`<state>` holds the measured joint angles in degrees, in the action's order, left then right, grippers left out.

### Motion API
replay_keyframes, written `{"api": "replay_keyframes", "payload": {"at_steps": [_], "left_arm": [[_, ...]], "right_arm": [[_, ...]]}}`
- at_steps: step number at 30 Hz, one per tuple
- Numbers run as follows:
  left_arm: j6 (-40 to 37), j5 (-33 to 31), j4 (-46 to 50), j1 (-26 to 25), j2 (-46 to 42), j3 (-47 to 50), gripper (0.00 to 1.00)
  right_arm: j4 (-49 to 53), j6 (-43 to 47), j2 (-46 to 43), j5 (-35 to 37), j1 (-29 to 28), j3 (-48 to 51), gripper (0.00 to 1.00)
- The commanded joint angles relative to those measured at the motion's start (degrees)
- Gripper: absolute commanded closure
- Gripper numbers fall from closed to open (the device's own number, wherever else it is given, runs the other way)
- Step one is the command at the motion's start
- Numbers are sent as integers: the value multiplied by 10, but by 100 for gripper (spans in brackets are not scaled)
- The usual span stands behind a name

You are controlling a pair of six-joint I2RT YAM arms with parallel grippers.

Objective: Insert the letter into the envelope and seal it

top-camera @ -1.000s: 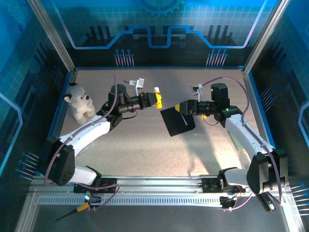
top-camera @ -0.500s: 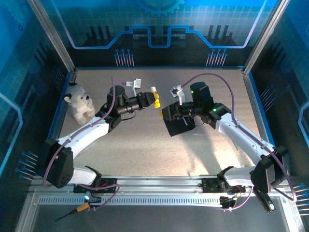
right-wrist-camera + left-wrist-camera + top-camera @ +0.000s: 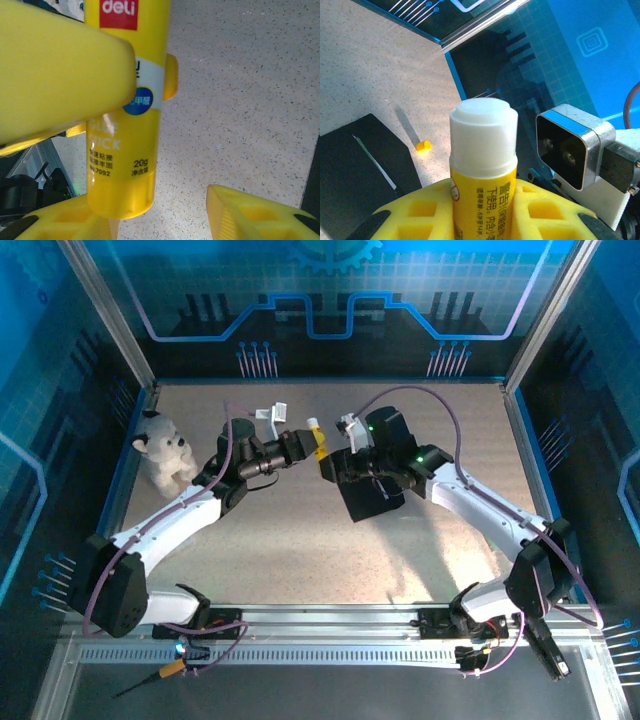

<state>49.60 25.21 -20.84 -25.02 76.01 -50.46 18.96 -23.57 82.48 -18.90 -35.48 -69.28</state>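
The right gripper (image 3: 155,216) has swung over to the glue stick (image 3: 483,145) (the left gripper (image 3: 482,207) squeezes it tight). Its jaws are closing but not pinching yet. Gluing the envelope (image 3: 372,498) looks close.

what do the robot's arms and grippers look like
The left arm and right arm have white shells, black joints and looping purple cables. Green lights dot the right one. The left gripper and right gripper have yellow, grid-hollowed fingers.

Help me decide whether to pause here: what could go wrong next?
The glue stick, shut in the left gripper, sits close to one finger of the open right gripper, so closing may push it askew. Its tip is uncapped and could smear. The loose cap near the envelope could get knocked away.
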Motion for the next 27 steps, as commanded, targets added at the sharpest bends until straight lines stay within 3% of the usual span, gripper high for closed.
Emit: {"api": "replay_keyframes", "payload": {"at_steps": [1,13,20,27], "left_arm": [[-3,2,4,-5,-20,7,100],[-2,3,-5,-5,-9,11,100],[4,5,-16,-4,-8,13,100],[3,0,-17,-4,-15,14,100]], "right_arm": [[-14,-4,11,10,-11,-32,52],[-26,-10,18,7,-25,-37,52],[-30,-16,33,1,-26,-44,61],[-19,-24,39,5,-26,-46,61]]}}
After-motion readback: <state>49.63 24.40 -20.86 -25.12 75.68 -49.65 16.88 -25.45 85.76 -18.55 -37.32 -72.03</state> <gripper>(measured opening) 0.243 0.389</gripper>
